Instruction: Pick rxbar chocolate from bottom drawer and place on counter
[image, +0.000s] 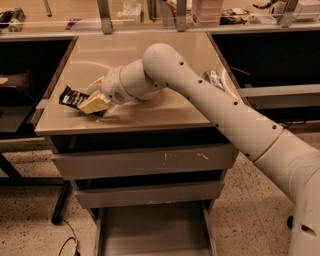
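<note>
The rxbar chocolate (71, 96), a flat black wrapper with white print, is at the left edge of the beige counter (150, 55). My gripper (89, 103) is low over the counter's left front and is opening at the bar's right end. The bar's left end sticks out past the cream fingers (95, 105) and lies on or just above the surface; I cannot tell which. The bottom drawer (150, 230) is pulled open below, and its grey floor shows nothing on it.
A silver can (212, 77) stands on the counter's right side, partly behind my arm. Two scuffed grey drawers (145, 162) are shut above the open one. A cluttered wooden bench (150, 12) runs along the back. Dark shelf bays flank the cabinet.
</note>
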